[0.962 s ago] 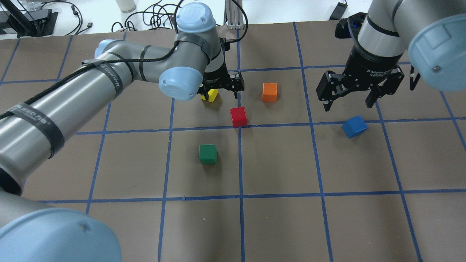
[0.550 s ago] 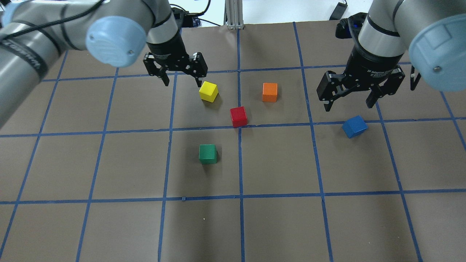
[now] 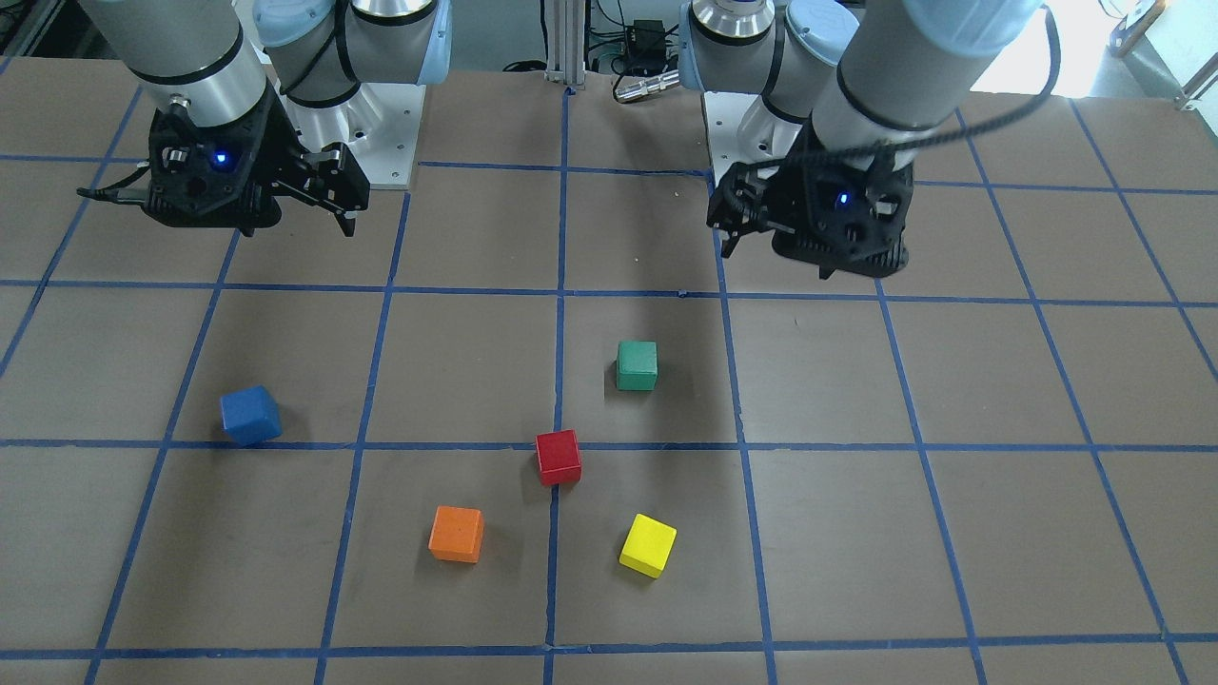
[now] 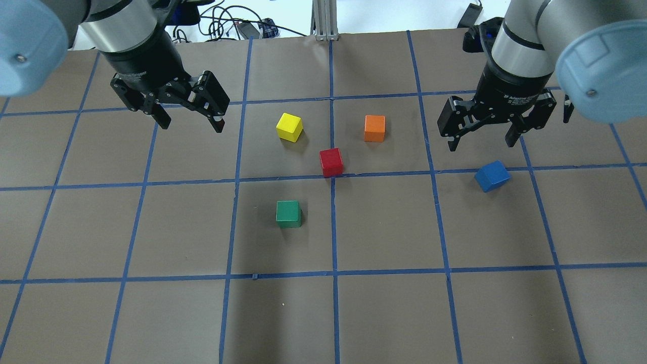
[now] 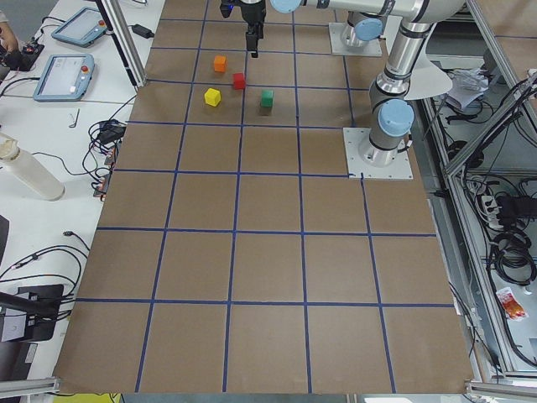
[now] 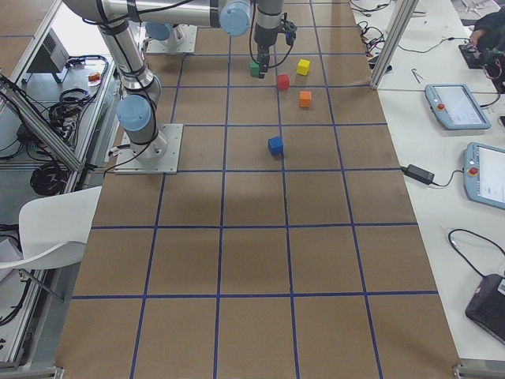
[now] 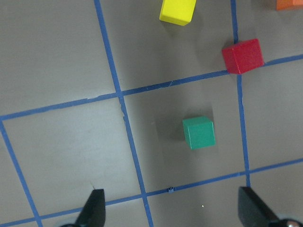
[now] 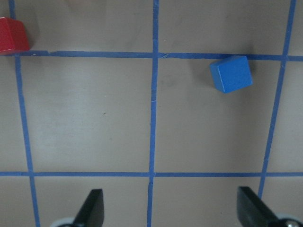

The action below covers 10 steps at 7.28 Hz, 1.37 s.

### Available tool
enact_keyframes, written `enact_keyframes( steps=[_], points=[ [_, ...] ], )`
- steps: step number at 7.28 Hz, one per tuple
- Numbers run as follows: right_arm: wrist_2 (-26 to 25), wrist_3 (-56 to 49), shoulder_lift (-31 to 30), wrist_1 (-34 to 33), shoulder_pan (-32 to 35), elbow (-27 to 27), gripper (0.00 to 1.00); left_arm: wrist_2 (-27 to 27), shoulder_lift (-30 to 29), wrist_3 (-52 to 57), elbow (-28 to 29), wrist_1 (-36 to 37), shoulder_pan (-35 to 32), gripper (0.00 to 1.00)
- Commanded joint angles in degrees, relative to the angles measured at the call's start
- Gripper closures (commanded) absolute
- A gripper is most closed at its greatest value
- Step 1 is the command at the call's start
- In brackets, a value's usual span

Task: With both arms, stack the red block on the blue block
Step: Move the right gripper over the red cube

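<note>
While both pincers hang above the table with fingers spread wide and nothing between them, the blocks lie untouched on the surface. The left gripper [image 4: 192,125] hovers off to the robot's left of the cluster of cubes; the right gripper [image 4: 480,144] hovers on the robot's side of the blue block [image 4: 492,176]. Each is a black two-finger claw on a silver-grey wrist, and each shows a small blue light in the front-facing view. The blue block is a small solid cube with matte painted faces, turned askew to the grid and resting just on the robot's side of a tape line. The red block [image 4: 331,162], a bright matte cube of the same size, sits well apart from it toward the table's middle, at a crossing of two tape lines, its edges touching the tape. Around it stand a yellow cube [image 4: 289,127] and an orange cube [image 4: 374,128] on the far side, and a green cube [image 4: 288,213] nearer the robot. That makes five cubes, one of each colour, none touching another. The table [image 4: 384,227] is covered in dull brown paper marked into squares by blue tape.
</note>
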Motion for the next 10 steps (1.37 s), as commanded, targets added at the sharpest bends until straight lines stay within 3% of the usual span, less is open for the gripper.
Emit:
enact_keyframes(
  steps=[1,2,4,6,8,10],
  points=[
    [-3.1,0.4,2.8,-7.6,1.1,-0.2,0.00,1.6,1.0,0.0,-3.9,13.5,0.4,0.00],
    [-3.1,0.5,5.8,-12.6,3.9,-0.3,0.00,4.9,1.3,0.0,-4.4,12.3,0.3,0.00],
    [-3.0,0.5,11.4,-20.7,9.0,-0.6,0.00,5.1,2.5,0.0,-4.8,8.9,0.4,0.00],
    [5.6,0.9,14.9,-26.8,11.0,-0.3,0.00,5.0,2.9,0.0,-4.0,4.6,1.9,0.00],
    [5.6,1.3,19.1,-30.5,14.7,-0.4,0.00,5.0,2.1,0.0,-1.3,2.5,3.9,0.00],
    [5.3,5.5,23.6,-31.0,17.8,-0.8,0.00,4.1,2.9,-0.3,-2.1,2.5,4.8,0.00]
  ],
)
